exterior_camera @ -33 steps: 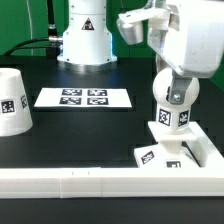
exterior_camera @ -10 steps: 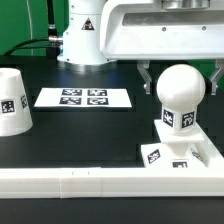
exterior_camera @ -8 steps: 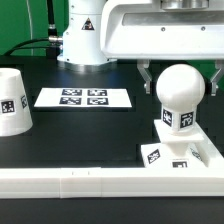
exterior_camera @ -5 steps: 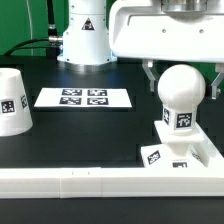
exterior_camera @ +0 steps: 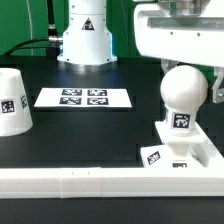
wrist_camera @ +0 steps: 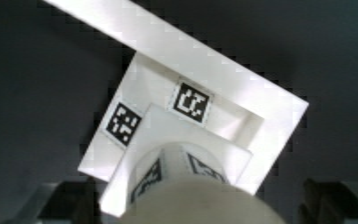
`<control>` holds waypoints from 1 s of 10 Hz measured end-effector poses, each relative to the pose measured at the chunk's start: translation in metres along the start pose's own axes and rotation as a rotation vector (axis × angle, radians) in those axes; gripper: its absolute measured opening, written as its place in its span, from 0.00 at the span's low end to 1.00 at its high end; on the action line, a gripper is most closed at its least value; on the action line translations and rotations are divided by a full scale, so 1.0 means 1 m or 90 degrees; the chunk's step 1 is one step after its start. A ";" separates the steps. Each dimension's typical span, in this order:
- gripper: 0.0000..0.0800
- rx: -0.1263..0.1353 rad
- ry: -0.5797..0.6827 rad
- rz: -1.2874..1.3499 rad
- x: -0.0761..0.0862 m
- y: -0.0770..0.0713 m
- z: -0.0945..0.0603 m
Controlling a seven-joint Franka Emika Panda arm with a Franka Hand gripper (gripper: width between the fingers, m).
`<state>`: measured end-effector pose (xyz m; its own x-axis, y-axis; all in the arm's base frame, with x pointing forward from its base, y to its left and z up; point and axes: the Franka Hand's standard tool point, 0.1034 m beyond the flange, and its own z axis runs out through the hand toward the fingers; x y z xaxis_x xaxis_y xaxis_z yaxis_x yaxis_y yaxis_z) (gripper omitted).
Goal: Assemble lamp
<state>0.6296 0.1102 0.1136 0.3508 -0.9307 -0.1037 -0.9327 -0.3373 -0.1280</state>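
Observation:
The white round-headed bulb [exterior_camera: 185, 90] stands upright in the blocky square base [exterior_camera: 152, 155] at the exterior view's right, next to the rail. My gripper [exterior_camera: 190, 80] is closed on the bulb's head, one finger on each side, holding it. In the wrist view the bulb head [wrist_camera: 202, 190] fills the near part, with the tagged base [wrist_camera: 176, 105] beyond it. A dark finger [wrist_camera: 64, 203] shows on either side. The truncated-cone shade [exterior_camera: 12, 100] stands alone at the exterior view's left.
The marker board [exterior_camera: 83, 98] lies flat mid-table. A long white rail [exterior_camera: 90, 180] runs along the front edge, just ahead of the base. The arm's white pedestal [exterior_camera: 85, 40] stands at the back.
Earlier my gripper was shut on the bulb over the base. It still holds the bulb, and its body has shifted toward the exterior view's right. The bulb stays standing in the base.

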 end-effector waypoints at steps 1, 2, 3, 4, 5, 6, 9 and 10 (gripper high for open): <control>0.69 0.007 -0.009 0.050 -0.002 -0.002 0.000; 0.69 0.010 -0.018 0.079 -0.002 -0.002 -0.001; 0.69 0.010 -0.020 0.090 -0.004 -0.002 0.000; 0.67 0.010 -0.020 0.085 -0.005 -0.003 0.000; 0.77 0.010 -0.020 0.083 -0.005 -0.003 0.000; 0.84 0.010 -0.020 0.081 -0.006 -0.003 0.000; 0.87 -0.024 -0.038 -0.035 -0.013 0.005 -0.004; 0.87 -0.022 -0.039 -0.103 -0.017 0.006 -0.006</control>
<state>0.6175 0.1226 0.1206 0.5007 -0.8535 -0.1445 -0.8652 -0.4884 -0.1134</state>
